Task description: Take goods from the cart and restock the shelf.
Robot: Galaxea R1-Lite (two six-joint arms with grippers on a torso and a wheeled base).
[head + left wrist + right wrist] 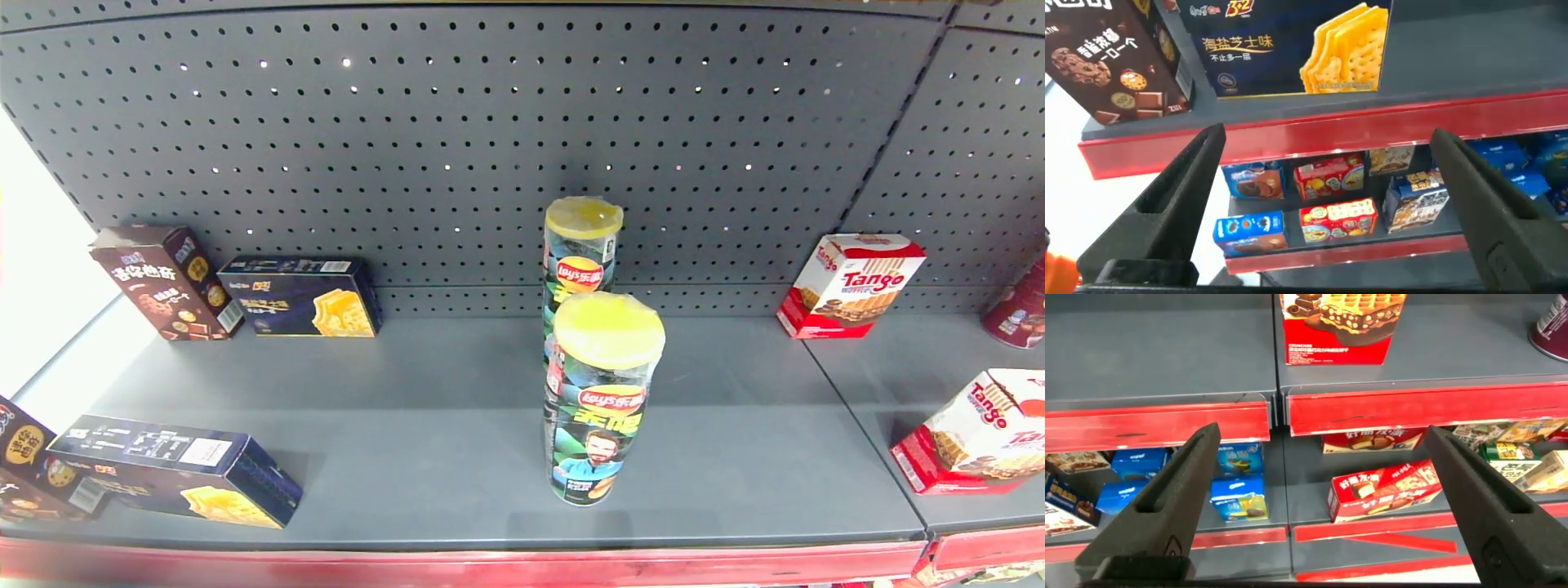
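Two tall chip cans with yellow lids stand upright on the grey shelf [424, 425]: one near the front [600, 400], the other [580, 249] behind it by the pegboard. My left gripper [1327, 204] is open with nothing between its fingers, low in front of the red shelf edge [1315, 131], below a dark blue cracker box [1290, 45] and a brown cookie box [1114, 61]. My right gripper [1327, 498] is open and holds nothing, facing the red shelf edge [1413, 408] under a red wafer box [1339, 327].
On the shelf's left lie dark blue cracker boxes [306, 296] [175, 469] and brown cookie boxes [163, 282]. Red-and-white wafer boxes [853, 282] [976, 433] stand on the right section. Lower shelves carry several small boxes [1331, 220] [1384, 490]. Bare shelf lies either side of the cans.
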